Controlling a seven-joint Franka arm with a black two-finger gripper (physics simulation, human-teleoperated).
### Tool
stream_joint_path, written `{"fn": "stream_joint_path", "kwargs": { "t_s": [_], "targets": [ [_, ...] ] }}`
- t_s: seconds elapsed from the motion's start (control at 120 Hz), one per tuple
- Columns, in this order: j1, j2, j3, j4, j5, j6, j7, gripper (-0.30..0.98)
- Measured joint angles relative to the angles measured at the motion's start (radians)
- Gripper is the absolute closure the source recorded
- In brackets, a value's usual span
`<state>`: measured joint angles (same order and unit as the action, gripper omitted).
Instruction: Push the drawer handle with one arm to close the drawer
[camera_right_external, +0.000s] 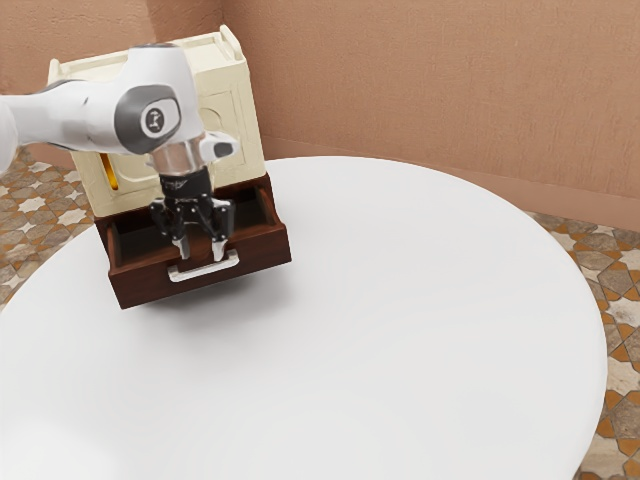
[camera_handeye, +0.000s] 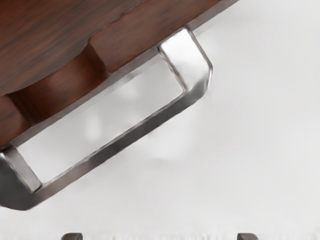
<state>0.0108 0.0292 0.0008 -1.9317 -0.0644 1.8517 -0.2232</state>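
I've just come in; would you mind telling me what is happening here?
My black two-finger hand hangs open by the silver bar handle of a dark brown wooden drawer, gripping nothing. The drawer stands pulled out at the base of a cream cabinet. My job is to push it closed by that handle; it is not yet closed.

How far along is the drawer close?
Done: arm looks positioned, open gripper close by the handle. In hand: lining up for the push, probably; nothing gripped. Left: the closing itself, as the drawer sticks out from the cream cabinet, its inside exposed.
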Motion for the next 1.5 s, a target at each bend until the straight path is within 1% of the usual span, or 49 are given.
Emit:
{"fn": "stream_joint_path", "kwargs": {
  "t_s": [0.058, 0.175, 0.25, 0.292, 0.367, 0.442, 0.508, 0.583, 0.817, 0.992, 1.133, 1.308, 1.5],
  "targets": [
    [-0.025, -0.023, -0.012, -0.046, 0.001, 0.036, -0.039, 0.37],
    [-0.092, 0.007, -0.013, -0.065, -0.009, 0.098, -0.136, 0.43],
    [-0.108, 0.03, 0.003, -0.069, -0.026, 0.126, -0.192, 0.45],
    [-0.089, 0.041, 0.018, -0.069, -0.033, 0.139, -0.22, 0.46],
    [-0.006, 0.051, 0.028, -0.07, -0.039, 0.157, -0.265, 0.47],
    [0.05, 0.072, 0.016, -0.069, -0.037, 0.176, -0.304, 0.47],
    [0.034, 0.089, 0.007, -0.068, -0.036, 0.19, -0.334, 0.49],
    [0.014, 0.105, 0.009, -0.057, -0.036, 0.201, -0.365, 0.53],
    [0.016, 0.149, 0.032, -0.003, -0.035, 0.214, -0.438, 0.68],
    [0.015, 0.15, 0.05, 0.0, -0.021, 0.205, -0.476, 0.74],
    [0.018, 0.167, 0.077, 0.028, -0.007, 0.203, -0.497, 0.76],
    [0.02, 0.206, 0.087, 0.085, 0.003, 0.208, -0.515, 0.76],
    [0.027, 0.224, 0.103, 0.11, 0.036, 0.256, -0.531, 0.76]
  ]
}}
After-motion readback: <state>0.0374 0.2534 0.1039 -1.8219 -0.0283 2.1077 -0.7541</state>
